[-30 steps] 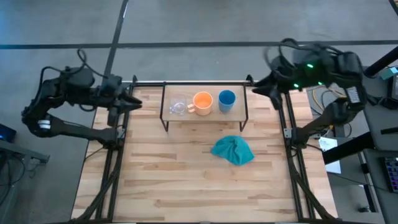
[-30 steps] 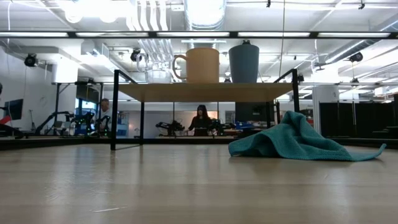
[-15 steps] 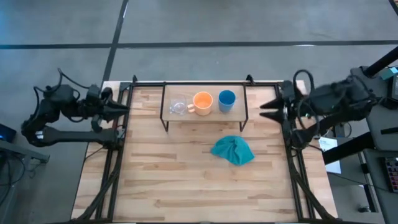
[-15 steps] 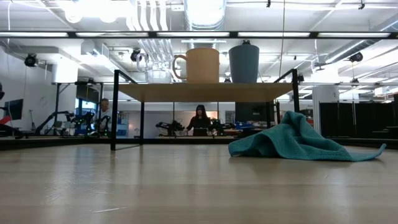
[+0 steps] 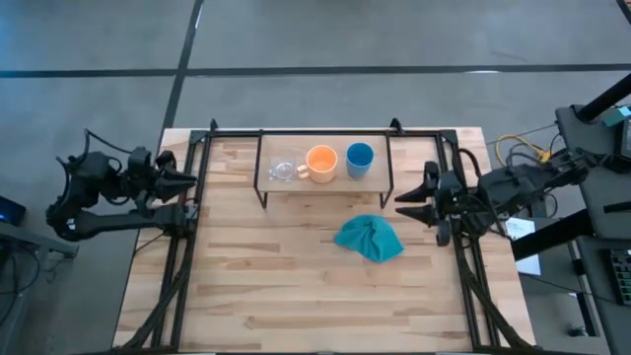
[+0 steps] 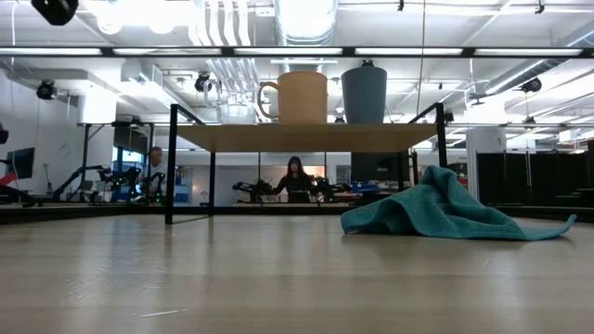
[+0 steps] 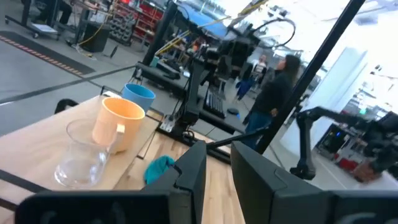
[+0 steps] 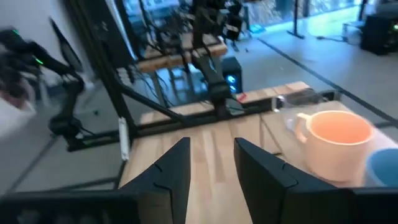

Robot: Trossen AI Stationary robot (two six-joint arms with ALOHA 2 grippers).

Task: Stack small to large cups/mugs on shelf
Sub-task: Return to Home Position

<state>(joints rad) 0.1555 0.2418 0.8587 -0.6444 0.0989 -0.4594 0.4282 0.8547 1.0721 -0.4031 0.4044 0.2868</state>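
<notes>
Three cups stand in a row on the light-wood shelf [image 5: 379, 178] [image 6: 306, 138]: the clear glass cup [image 5: 283, 170] [image 6: 237, 112], the orange mug [image 5: 321, 161] [image 6: 302, 97] with its handle toward the glass, and the blue cup [image 5: 360, 159] [image 6: 364, 95]. Each rests on its base, apart from the others. My left gripper [image 5: 189, 181] [image 7: 217, 171] hangs open at the table's left edge, level with the shelf. My right gripper [image 5: 402, 206] [image 8: 211, 165] is open just right of the shelf's right legs and points toward the table's left. Neither touches anything.
A crumpled teal cloth [image 5: 370, 240] [image 6: 445, 213] lies on the wooden tabletop [image 5: 296, 286] in front of the shelf's right half, close to my right gripper. Black frame rails run along the table's left, right and far edges. A person stands in the room beyond.
My right gripper has swung from the table's far right corner toward the near edge and a little inward, ending beside the shelf's right end. My left gripper has drawn back toward the left edge and slightly nearer. The cups, shelf and cloth have not moved.
</notes>
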